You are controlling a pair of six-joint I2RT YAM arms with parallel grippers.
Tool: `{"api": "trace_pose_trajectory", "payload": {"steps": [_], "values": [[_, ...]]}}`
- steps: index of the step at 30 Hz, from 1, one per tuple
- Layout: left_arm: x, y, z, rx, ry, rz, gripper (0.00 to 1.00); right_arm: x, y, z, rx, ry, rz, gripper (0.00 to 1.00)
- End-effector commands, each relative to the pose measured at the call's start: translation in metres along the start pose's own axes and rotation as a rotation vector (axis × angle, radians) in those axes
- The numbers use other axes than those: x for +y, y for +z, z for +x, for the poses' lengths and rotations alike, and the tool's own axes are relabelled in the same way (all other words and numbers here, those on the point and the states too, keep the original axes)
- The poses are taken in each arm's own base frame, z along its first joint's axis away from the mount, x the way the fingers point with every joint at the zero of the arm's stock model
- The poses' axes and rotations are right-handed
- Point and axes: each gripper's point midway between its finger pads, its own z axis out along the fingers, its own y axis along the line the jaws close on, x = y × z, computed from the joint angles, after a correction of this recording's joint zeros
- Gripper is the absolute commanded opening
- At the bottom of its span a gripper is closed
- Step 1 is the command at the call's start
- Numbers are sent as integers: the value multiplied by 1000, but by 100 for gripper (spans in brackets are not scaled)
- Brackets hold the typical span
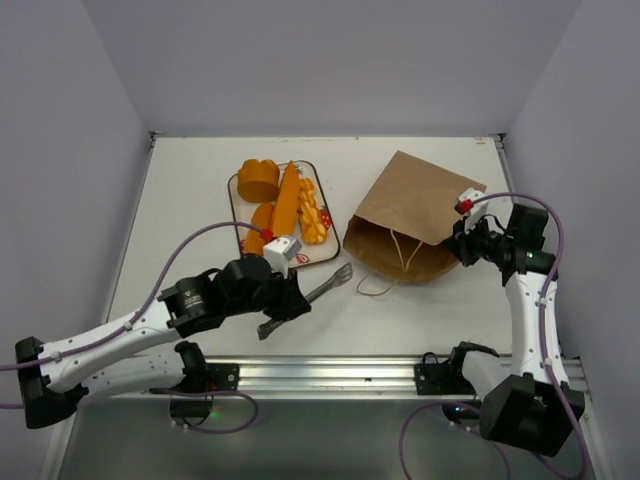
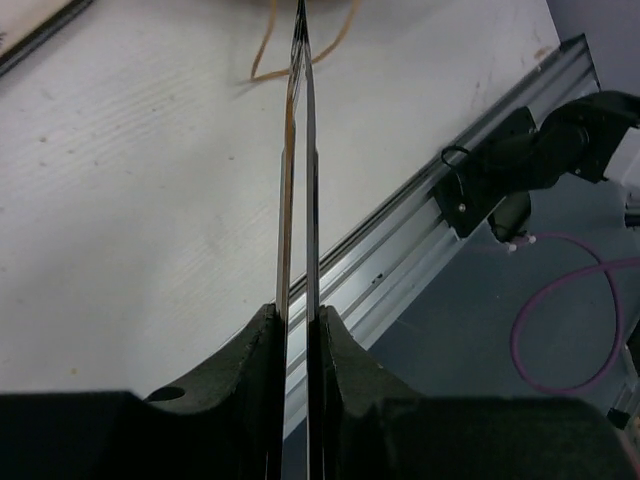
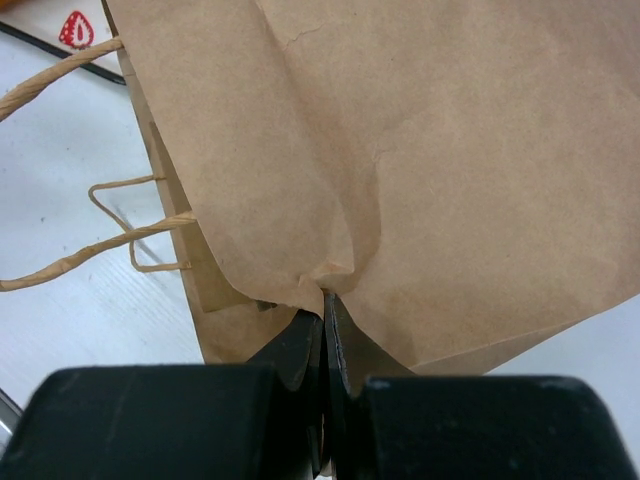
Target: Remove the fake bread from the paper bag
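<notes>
The fake bread [image 1: 287, 196] lies out of the paper bag, gathered on the strawberry-printed tray [image 1: 329, 222] at about eleven o'clock from the table's [image 1: 190, 220] centre. In the top view a round piece sits at the tray's far left corner. A long baguette runs down the middle, a braided loaf lies along its three o'clock side, and smaller pieces lie at its seven o'clock end.

The paper bag [image 1: 415, 212] lies flat on its side at about two o'clock from the centre, just beside the tray. Its mouth faces roughly seven o'clock, and its twisted handles [image 1: 378, 287] trail onto the table there. Whether anything is inside cannot be told.

The right gripper [image 3: 325, 312] is clenched on a fold of the bag's paper, at the bag's four o'clock edge in the top view.

The left gripper [image 2: 298, 322] sits at about seven o'clock from the centre, just near of the tray. It is clamped around the silver tongs [image 2: 300, 150], squeezing the two blades almost together. The tips of the tongs point towards two o'clock, ending close to the handle loop.
</notes>
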Motion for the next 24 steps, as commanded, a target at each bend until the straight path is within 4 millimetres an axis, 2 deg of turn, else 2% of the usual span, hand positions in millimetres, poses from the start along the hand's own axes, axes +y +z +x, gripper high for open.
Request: {"api": "trace_pose_trajectory", "payload": {"steps": [1, 2, 3, 5, 6, 7, 8, 13, 14, 15, 18, 19, 21, 24], "values": [[-37, 21, -4, -34, 11, 169, 20, 11, -3, 2, 28, -42, -82, 0], [-35, 27, -1, -33, 6, 169, 20, 12, -2, 4, 31, -41, -91, 0], [-42, 31, -10, -69, 5, 199, 20, 13, -2, 6, 33, -43, -95, 0], [-44, 42, -13, -87, -9, 206, 20, 15, 0, 10, 36, -52, -104, 0], [-53, 45, -22, -126, -16, 246, 20, 16, 0, 12, 38, -55, -106, 0], [-55, 54, -20, -117, -23, 253, 20, 16, 0, 15, 42, -63, -103, 0], [-65, 57, -30, -152, -43, 295, 20, 16, 1, 17, 46, -62, -105, 0], [-74, 91, -25, -140, -148, 346, 20, 21, 3, 25, 56, -48, -119, 0], [-77, 95, -29, -157, -165, 363, 20, 21, 3, 25, 50, -47, -121, 0], [-74, 107, -25, -142, -186, 345, 20, 22, 3, 25, 49, -44, -122, 0], [-81, 120, -32, -155, -261, 374, 21, 22, 1, 20, 34, -48, -109, 0], [-80, 131, -28, -137, -299, 365, 21, 23, 1, 20, 32, -47, -109, 0], [-86, 139, -33, -150, -335, 393, 21, 23, -1, 19, 26, -52, -99, 0], [-84, 162, -28, -131, -413, 395, 22, 23, -1, 17, 23, -52, -96, 0]]}}
